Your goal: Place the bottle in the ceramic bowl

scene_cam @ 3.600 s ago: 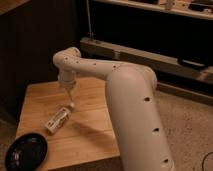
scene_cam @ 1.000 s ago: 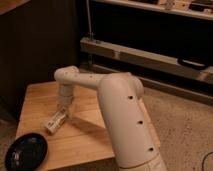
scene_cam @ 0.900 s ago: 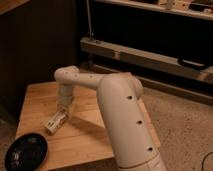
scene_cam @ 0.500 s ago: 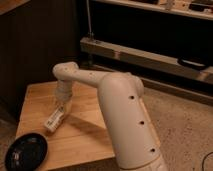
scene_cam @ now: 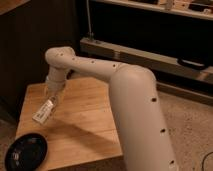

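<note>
Tool (scene_cam: 54,100) over table (scene_cam: 87,125) has closed on bottle (scene_cam: 43,111), seemingly raised; bowl (scene_cam: 26,152) unmoved.

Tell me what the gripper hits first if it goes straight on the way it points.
The gripper, shut on the bottle, points down; the wooden table right beneath comes first, probably.

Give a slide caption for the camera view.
The gripper, jaws shut on the tilted bottle, over the table; the bowl sits empty at its front-left corner.
</note>
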### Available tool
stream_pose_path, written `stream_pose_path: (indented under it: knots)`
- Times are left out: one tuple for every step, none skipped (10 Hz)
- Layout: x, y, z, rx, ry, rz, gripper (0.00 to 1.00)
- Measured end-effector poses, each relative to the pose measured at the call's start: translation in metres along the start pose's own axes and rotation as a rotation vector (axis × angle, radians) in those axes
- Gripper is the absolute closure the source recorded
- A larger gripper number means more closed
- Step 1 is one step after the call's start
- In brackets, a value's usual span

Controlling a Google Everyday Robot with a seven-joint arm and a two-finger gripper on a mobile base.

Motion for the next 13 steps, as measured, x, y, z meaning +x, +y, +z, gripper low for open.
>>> stream_pose_path:
  knots:
    - [-0.019,-0.007,-0.003,0.003,-0.016,-0.048,1.0]
    - [-0.043,-0.012,-0.003,-0.004,-0.037,-0.117,1.0]
    - [-0.06,-0.016,0.0,-0.01,-0.053,-0.162,1.0]
    - [-0.06,-0.015,0.0,-0.011,-0.054,-0.165,1.0]
    - [-0.059,-0.015,-0.001,-0.01,-0.052,-0.163,1.0]
    - [-0.061,-0.016,0.0,-0.011,-0.054,-0.166,1.0]
    - [-0.06,-0.016,0.0,-0.011,-0.054,-0.166,1.0]
    - [-0.059,-0.015,0.0,-0.012,-0.054,-0.162,1.0]
    - [-0.06,-0.016,0.001,-0.016,-0.056,-0.169,1.0]
    - [-0.065,-0.021,0.005,-0.021,-0.053,-0.184,1.0]
    - [-0.076,-0.028,0.009,-0.026,-0.046,-0.201,1.0]
    - [-0.093,-0.034,0.015,-0.034,-0.033,-0.215,1.0]
    - [-0.109,-0.04,0.022,-0.044,-0.018,-0.225,1.0]
